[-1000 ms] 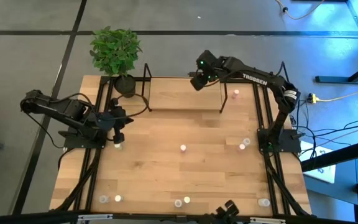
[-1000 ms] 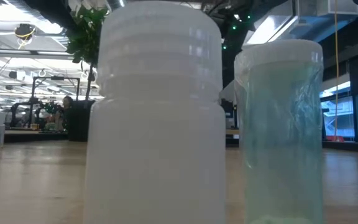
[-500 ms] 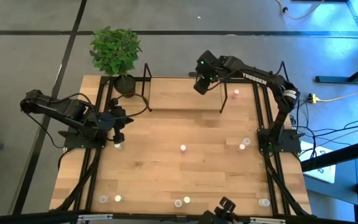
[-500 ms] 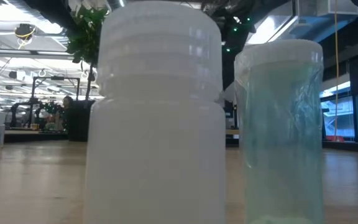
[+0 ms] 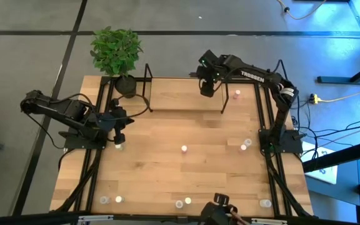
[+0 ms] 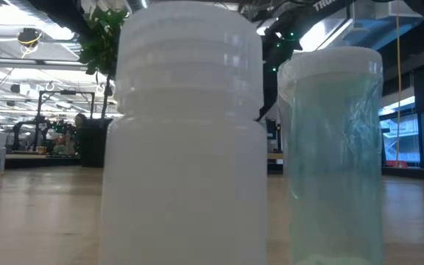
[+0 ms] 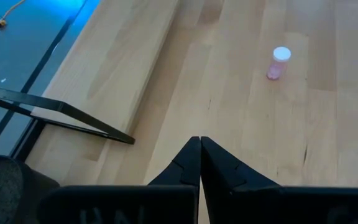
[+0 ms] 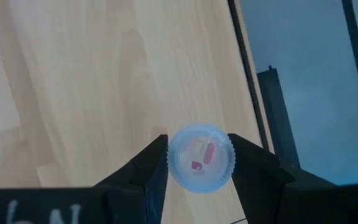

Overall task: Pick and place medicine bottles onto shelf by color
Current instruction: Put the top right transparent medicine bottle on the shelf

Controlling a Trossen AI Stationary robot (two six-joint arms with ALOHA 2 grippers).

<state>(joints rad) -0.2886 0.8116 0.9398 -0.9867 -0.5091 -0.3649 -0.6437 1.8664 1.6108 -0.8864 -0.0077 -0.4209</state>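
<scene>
My right gripper hangs over the right part of the shelf, shut on a small medicine bottle with a clear ribbed cap and pink pieces showing inside. My left gripper waits at the table's left side, shut and empty, high above the table, with a pale bottle standing off to its near side. A pink bottle stands mid-table. The shelf's board rests on the table's far part inside a black wire frame. My right gripper pinches the bottle's cap rim between its two fingers, one on each side. The fingers come from above, pointing steeply down. The bottle sits upright in the hold, cap toward the wrist, over the shelf's board.
Loose bottles stand about the table: one pink one right of the shelf, two at the right, several along the near edge. A potted plant stands at the far left corner. Two bottles stand close before the low camera.
My right gripper has gone a little toward the table's right edge and down over the shelf, and its wrist has rolled, still shut on the bottle.
</scene>
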